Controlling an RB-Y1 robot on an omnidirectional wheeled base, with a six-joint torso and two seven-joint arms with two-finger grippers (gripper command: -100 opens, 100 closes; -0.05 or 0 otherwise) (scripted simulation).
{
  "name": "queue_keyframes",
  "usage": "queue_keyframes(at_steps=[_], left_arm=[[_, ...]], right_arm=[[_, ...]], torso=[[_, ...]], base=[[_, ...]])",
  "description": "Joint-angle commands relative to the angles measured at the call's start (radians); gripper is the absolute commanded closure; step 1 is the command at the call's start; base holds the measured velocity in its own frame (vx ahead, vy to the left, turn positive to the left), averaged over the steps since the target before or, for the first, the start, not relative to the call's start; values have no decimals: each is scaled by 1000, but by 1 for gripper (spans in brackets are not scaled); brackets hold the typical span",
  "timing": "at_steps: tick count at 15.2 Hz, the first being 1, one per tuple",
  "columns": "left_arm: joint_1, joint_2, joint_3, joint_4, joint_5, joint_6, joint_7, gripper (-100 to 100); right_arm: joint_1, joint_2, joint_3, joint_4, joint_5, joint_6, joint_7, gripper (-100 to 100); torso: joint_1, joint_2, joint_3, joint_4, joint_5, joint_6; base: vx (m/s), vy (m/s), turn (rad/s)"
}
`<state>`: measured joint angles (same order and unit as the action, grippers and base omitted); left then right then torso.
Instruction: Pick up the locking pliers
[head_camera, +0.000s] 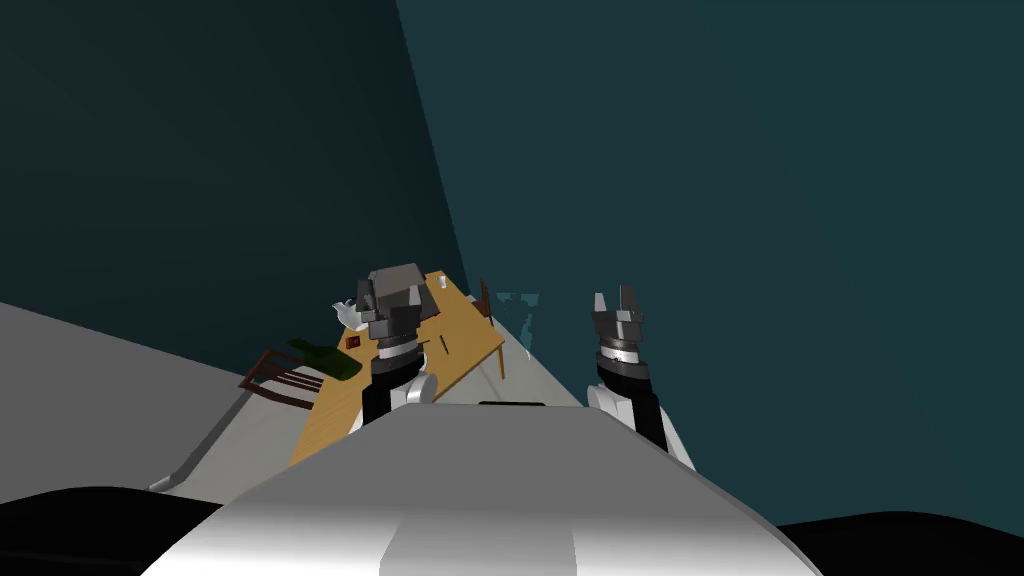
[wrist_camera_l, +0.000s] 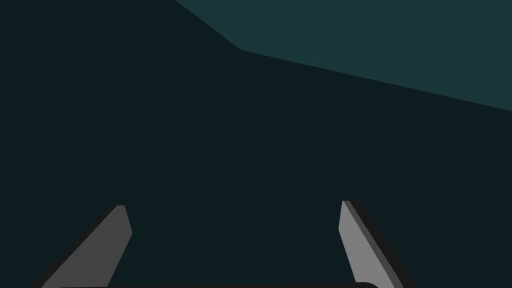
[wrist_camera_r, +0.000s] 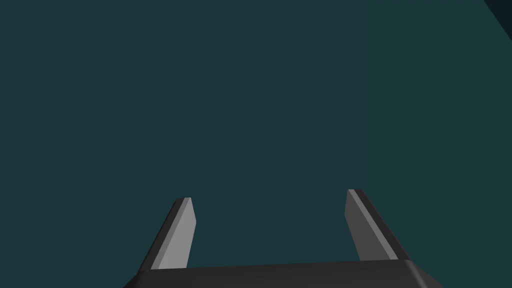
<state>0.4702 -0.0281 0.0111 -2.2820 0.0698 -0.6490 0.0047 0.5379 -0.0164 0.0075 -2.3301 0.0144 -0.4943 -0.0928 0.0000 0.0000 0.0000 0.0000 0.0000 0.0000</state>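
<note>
Above the wooden table (head_camera: 470, 330) the left gripper (wrist_camera_l: 232, 205) hangs with fingers spread, while the right gripper (head_camera: 613, 297), likewise spread, is raised beside it.

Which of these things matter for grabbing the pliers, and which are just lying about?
Job: thin dark tool on the tan table, likely the pliers; left gripper and right gripper, both open.
Lying about: green bottle, red-brown box, small white object, chair.

head: rolled, down-forward, table (head_camera: 468, 322) far
left wrist: along left gripper (wrist_camera_l: 232, 204), at wall corner (wrist_camera_l: 240, 50)
right wrist: along right gripper (wrist_camera_r: 268, 194), at teal wall (wrist_camera_r: 250, 100)
shared: teal wall
</note>
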Motion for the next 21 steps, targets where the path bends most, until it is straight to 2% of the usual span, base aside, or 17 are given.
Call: queue_keyframes(at_steps=[1,3,5,6,8,9,10,11,12,13,14,15,16,17,18,20,21], left_arm=[[-5,42,3,11,3,11,-9,-100],[-10,71,7,22,6,23,-19,-100],[-25,122,17,55,14,57,-47,-100],[-25,124,17,55,14,57,-47,-100],[-45,167,31,100,26,105,-87,-100],[-45,167,31,101,26,105,-87,-100],[-58,185,40,129,34,133,-111,-100],[-58,185,40,129,34,133,-111,-100],[-72,201,50,160,42,165,-138,-100],[-72,201,50,160,42,165,-138,-100],[-87,214,60,190,51,200,-167,-100],[-87,214,60,193,51,200,-167,-100],[-103,227,71,228,60,236,-198,-100],[-103,227,71,228,60,237,-198,-100],[-120,238,83,266,70,266,-231,-100],[-120,238,83,266,70,277,-231,-100],[-138,248,95,302,81,315,-266,-100]], right_arm=[[0,0,0,0,0,0,0,0],[0,0,0,0,0,0,0,0],[0,0,0,0,0,0,0,0],[0,0,0,0,0,0,0,0],[0,0,0,0,0,0,0,0],[0,0,0,0,0,0,0,0],[0,0,0,0,0,0,0,0],[0,0,0,0,0,0,0,0],[0,0,0,0,0,0,0,0],[0,0,0,0,0,0,0,0],[0,0,0,0,0,0,0,0],[0,0,0,0,0,0,0,0],[0,0,0,0,0,0,0,0],[0,0,0,0,0,0,0,0],[0,0,0,0,0,0,0,0],[0,0,0,0,0,0,0,0],[0,0,0,0,0,0,0,0]], torso=[[0,0,0,0,0,0],[0,0,0,0,0,0],[0,0,0,0,0,0],[1,-1,0,0,0,0],[1,-1,0,0,0,0],[1,-1,-1,0,0,0],[1,-1,-1,0,0,0],[0,-1,-1,0,0,0],[0,-1,-1,0,0,0],[0,-1,-1,0,0,0],[0,-1,-1,0,0,0],[0,-1,-1,0,0,0],[0,-1,-1,0,0,0],[0,-1,-1,0,0,0],[0,-1,-1,0,0,0],[0,-1,-1,0,0,0],[0,-1,-1,0,0,0]], base=[[2,-1,-16],[4,-1,-26],[5,-1,-37],[5,1,-30],[6,0,-45],[7,1,-45],[8,0,-44],[8,0,-37],[9,-1,-51],[8,0,-43],[10,-2,-57],[9,-1,-46],[11,-4,-73],[11,-3,-60],[12,-2,-64],[10,0,-27],[9,-3,-57]])
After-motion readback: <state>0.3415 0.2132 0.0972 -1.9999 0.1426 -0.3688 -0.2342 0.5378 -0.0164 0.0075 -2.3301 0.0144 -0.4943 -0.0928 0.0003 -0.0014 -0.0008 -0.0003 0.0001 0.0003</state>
